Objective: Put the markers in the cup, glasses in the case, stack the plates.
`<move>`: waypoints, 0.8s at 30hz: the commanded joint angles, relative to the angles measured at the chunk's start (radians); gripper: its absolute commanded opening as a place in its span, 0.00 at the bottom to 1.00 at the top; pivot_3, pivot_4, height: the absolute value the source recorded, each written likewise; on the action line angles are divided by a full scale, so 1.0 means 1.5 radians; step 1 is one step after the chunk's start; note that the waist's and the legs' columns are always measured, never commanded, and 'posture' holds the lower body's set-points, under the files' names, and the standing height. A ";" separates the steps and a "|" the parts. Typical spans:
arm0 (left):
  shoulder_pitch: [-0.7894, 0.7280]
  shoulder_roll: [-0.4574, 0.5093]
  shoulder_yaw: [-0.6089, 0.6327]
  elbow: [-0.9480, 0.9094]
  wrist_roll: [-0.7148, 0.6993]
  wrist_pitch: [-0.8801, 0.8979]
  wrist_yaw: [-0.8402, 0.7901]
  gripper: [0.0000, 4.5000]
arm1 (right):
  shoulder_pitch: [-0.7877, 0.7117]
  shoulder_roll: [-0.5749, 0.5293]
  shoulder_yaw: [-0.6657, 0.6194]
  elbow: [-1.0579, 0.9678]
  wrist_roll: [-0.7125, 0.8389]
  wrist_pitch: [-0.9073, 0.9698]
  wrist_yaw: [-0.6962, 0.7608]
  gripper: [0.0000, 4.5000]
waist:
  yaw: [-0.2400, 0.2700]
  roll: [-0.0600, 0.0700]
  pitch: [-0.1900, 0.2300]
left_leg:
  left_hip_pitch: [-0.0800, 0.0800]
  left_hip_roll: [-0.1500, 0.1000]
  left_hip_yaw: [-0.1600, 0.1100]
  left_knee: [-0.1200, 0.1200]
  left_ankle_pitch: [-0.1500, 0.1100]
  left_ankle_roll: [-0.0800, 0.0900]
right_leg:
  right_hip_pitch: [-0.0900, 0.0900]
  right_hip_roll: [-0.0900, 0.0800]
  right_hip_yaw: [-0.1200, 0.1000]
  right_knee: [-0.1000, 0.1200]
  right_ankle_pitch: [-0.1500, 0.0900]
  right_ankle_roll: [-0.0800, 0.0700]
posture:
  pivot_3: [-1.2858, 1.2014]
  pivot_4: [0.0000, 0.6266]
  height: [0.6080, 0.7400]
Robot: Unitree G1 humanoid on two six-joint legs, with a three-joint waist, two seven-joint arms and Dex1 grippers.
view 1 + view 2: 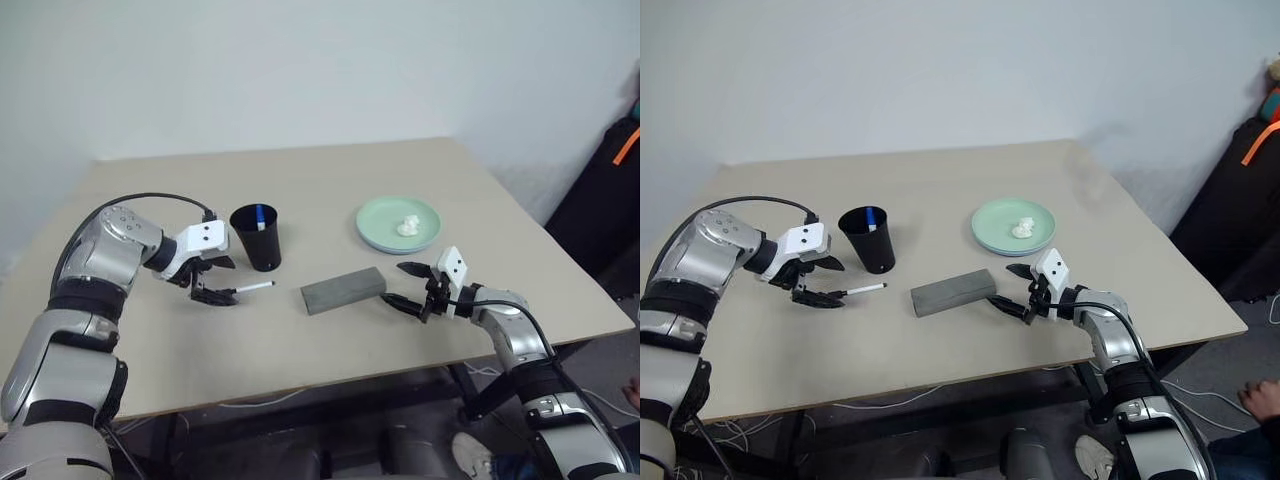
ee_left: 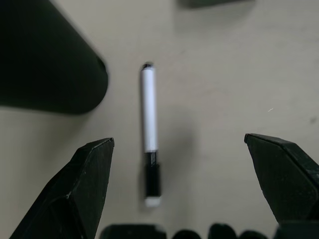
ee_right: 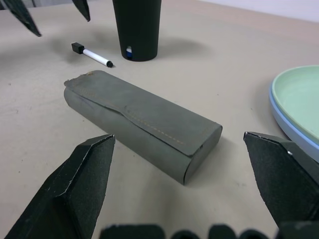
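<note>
**Beige table and what rests on it**

A light beige table [image 1: 330,185] fills the middle of the head view. Left of centre stands a black cup [image 1: 256,237], upright, with a blue-capped marker [image 1: 261,217] inside it. Just below and left of the cup a black-capped marker [image 1: 254,287] lies flat on the tabletop. At centre a closed grey case [image 1: 343,289] lies slightly slanted. To the upper right sit the stacked plates [image 1: 398,223], mint green over light blue, holding a small white lump [image 1: 408,226].

no readable text, labels or numbers
</note>
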 commanded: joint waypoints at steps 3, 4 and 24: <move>-0.062 -0.040 -0.019 0.088 0.064 -0.044 0.040 0.99 | -0.021 0.005 -0.006 -0.011 0.002 -0.013 0.000 1.00 | -0.001 0.000 0.000 | 0.000 0.000 0.001 0.000 -0.001 0.001 | 0.000 0.000 0.000 0.000 0.000 0.000 | 0.52 0.00 0.91; -0.068 -0.049 -0.023 0.105 0.075 -0.051 0.046 0.99 | -0.022 0.005 -0.006 -0.009 0.002 -0.013 0.000 1.00 | -0.001 0.000 0.000 | 0.000 0.000 0.001 0.000 -0.001 0.001 | 0.000 0.000 0.000 0.000 0.000 0.000 | 0.52 0.00 0.91; -0.094 -0.105 -0.047 0.245 0.162 -0.101 0.054 0.63 | -0.002 0.001 -0.009 -0.035 0.005 -0.003 -0.009 1.00 | -0.001 -0.002 -0.001 | 0.000 0.000 0.001 0.000 -0.002 0.002 | 0.000 0.000 0.000 0.000 0.000 0.000 | 0.52 0.00 0.91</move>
